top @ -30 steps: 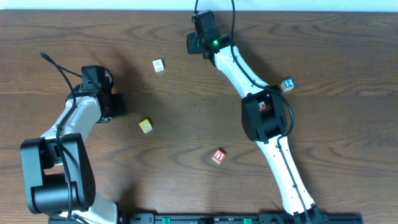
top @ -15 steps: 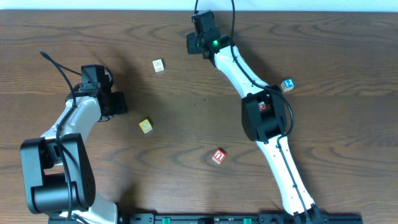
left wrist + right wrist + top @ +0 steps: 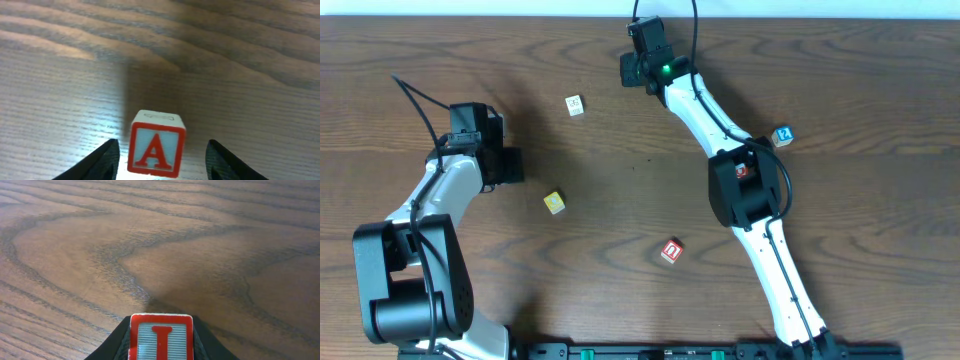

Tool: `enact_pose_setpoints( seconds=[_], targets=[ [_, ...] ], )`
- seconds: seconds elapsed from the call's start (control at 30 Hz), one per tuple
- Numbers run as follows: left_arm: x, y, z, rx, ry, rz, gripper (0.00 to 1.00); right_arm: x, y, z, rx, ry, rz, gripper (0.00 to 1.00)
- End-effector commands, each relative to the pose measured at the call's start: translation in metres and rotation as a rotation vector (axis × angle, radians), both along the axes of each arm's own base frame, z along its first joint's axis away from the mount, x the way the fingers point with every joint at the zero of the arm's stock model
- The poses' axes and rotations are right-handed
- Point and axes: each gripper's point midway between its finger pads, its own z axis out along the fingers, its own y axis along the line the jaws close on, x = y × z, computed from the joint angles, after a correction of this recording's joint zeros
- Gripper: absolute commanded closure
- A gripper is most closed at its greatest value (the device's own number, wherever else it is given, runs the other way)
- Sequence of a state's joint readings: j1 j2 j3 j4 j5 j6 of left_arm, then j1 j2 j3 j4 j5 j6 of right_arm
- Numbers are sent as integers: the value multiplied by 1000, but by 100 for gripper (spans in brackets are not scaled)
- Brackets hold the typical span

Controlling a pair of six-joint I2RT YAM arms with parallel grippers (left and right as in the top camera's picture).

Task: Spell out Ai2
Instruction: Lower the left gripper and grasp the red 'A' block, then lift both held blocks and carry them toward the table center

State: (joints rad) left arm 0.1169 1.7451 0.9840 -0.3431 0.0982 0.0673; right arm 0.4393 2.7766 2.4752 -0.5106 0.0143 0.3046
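In the left wrist view a red-and-white letter A block (image 3: 156, 150) stands on the wood table between the two fingers of my left gripper (image 3: 162, 146). The gripper is open, with a gap on each side of the block. In the overhead view my left gripper (image 3: 508, 165) is at the left of the table and hides the A block. My right gripper (image 3: 161, 329) is shut on a red-framed letter I block (image 3: 161, 339); overhead it is at the far centre (image 3: 631, 70). A blue 2 block (image 3: 781, 136) lies at the right.
A white block (image 3: 575, 104) lies at the far centre-left, a yellow block (image 3: 554, 202) in the middle-left, and a red block (image 3: 671, 250) nearer the front centre. The right arm (image 3: 740, 180) stretches across the table's centre-right.
My left gripper has shifted slightly farther back and its cable has swung. The right arm and the loose blocks have not moved.
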Motion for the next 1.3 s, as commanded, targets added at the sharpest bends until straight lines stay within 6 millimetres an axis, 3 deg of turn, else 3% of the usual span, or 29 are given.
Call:
enact_pose_setpoints(
  seconds=[0.0, 0.37, 0.83, 1.27],
  targets=[
    [6, -5, 1, -12, -11, -59, 45, -6, 12, -9, -6, 9, 16, 80],
    [2, -10, -15, -42, 32, -68, 58, -6, 12, -9, -6, 9, 16, 85],
    [3, -9, -14, -52, 28, -31, 70, -6, 12, -9, -6, 10, 16, 91],
    [6, -9, -11, -72, 21, 23, 79, -8, 16, -9, -7, 10, 23, 92]
  ],
)
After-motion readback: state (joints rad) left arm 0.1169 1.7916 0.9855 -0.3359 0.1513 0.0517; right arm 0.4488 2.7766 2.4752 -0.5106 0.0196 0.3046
